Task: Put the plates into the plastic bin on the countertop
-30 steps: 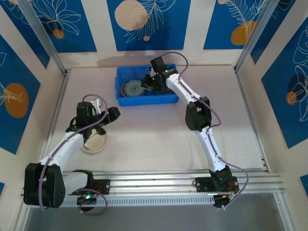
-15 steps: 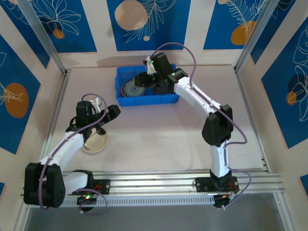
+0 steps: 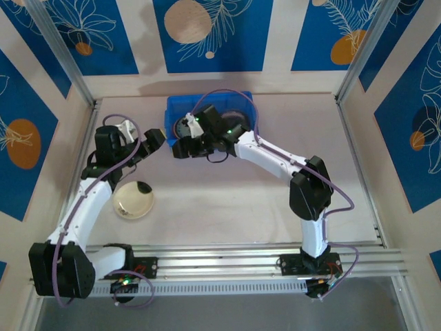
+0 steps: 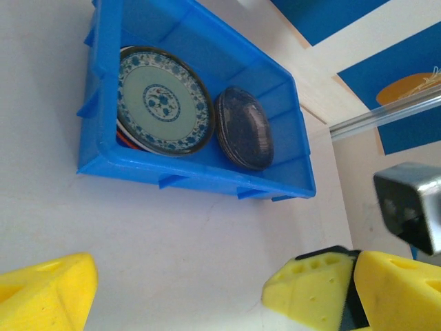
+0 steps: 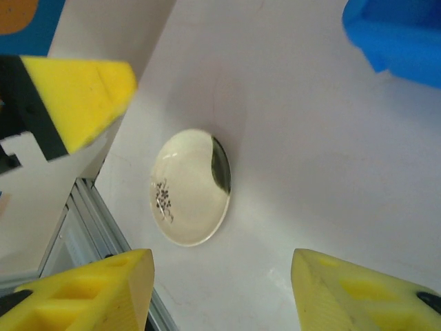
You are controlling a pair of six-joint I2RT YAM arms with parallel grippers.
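Right hand (image 5: 219, 269), about half open and empty, points at the plate (image 5: 189, 187) ahead, apparently to grasp it for the bin (image 5: 400, 34).

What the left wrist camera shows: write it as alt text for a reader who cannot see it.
A blue plastic bin on a pale countertop holds a teal-patterned plate on top of a stack, with a dark dish beside it. The left gripper hangs open and empty, its yellow fingers at the bottom edge.
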